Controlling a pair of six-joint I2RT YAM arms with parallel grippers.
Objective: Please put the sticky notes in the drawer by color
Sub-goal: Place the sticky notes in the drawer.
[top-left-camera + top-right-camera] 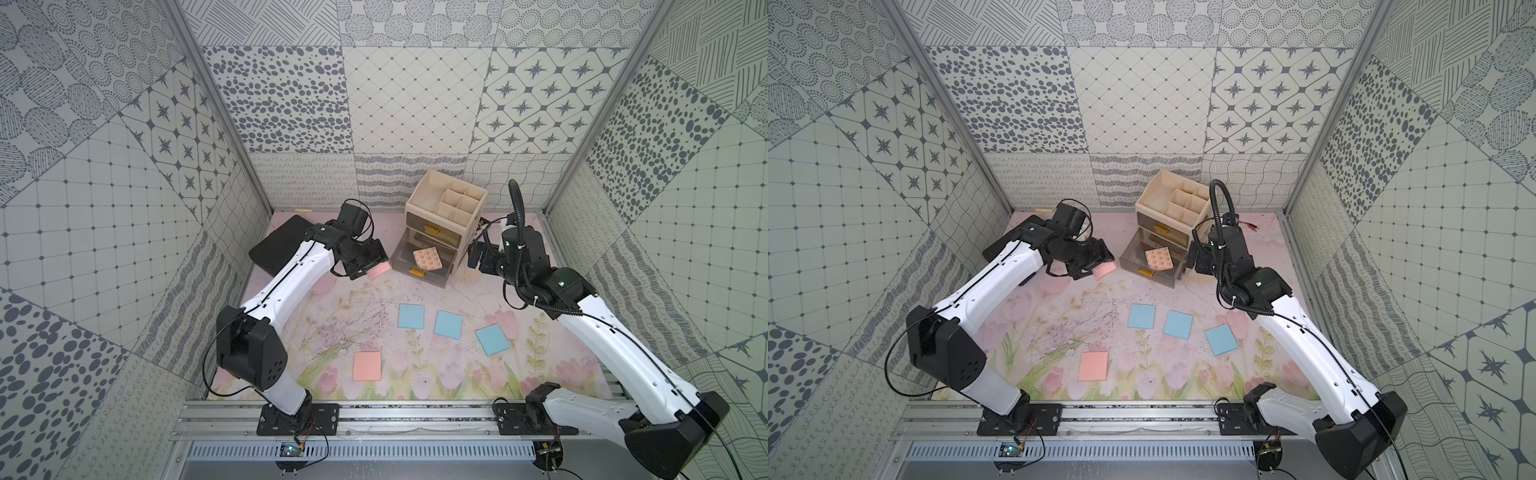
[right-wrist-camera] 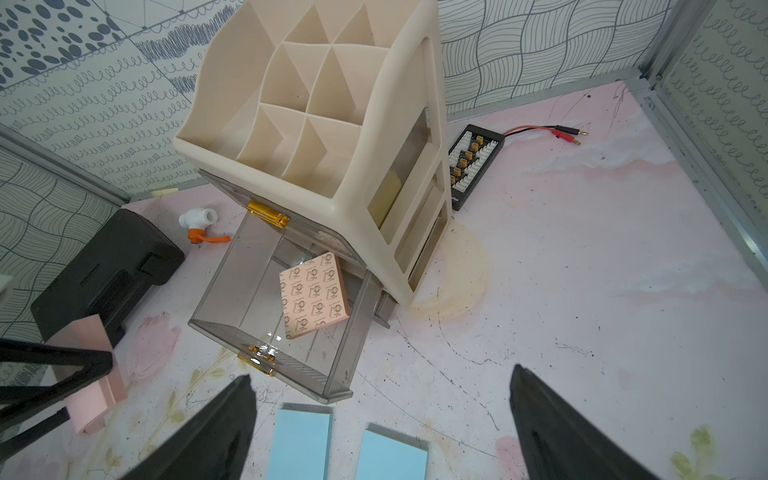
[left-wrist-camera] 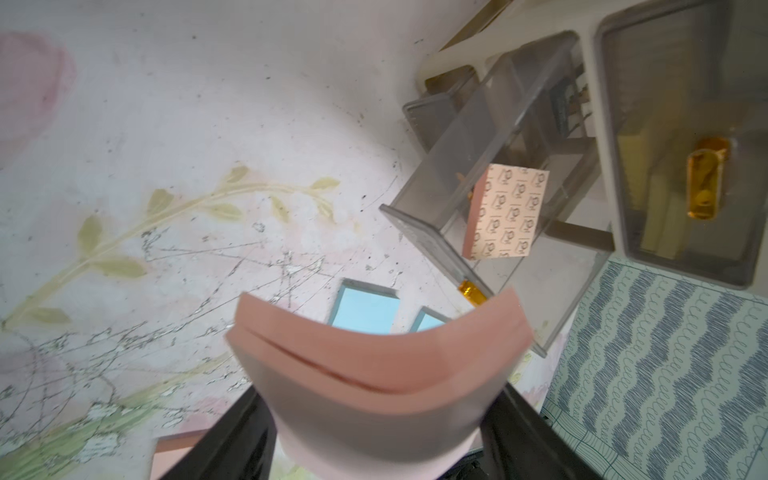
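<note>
My left gripper [image 1: 370, 268] [image 3: 379, 415] is shut on a pink sticky note pad [image 1: 380, 270] [image 3: 374, 353], which bends between the fingers. It hangs just left of the open lower drawer [image 1: 432, 279] [image 2: 216, 291]. Another pink pad [image 1: 428, 258] [image 2: 313, 295] lies in that drawer, printed back up. Three blue sticky notes [image 1: 411, 316] [image 1: 448, 324] [image 1: 492, 339] and one pink one [image 1: 367, 365] lie flat on the mat. My right gripper [image 1: 476, 257] [image 2: 380, 374] is open and empty beside the organizer's right side. No yellow sticky notes lie on the mat.
The cream organizer [image 1: 444, 208] stands at the back with its upper drawer shut; something yellow shows through it [image 3: 665, 199]. A black box [image 1: 278, 245] sits back left. A white-orange valve [image 2: 199, 222] and a black connector board [image 2: 473, 166] lie near the back wall.
</note>
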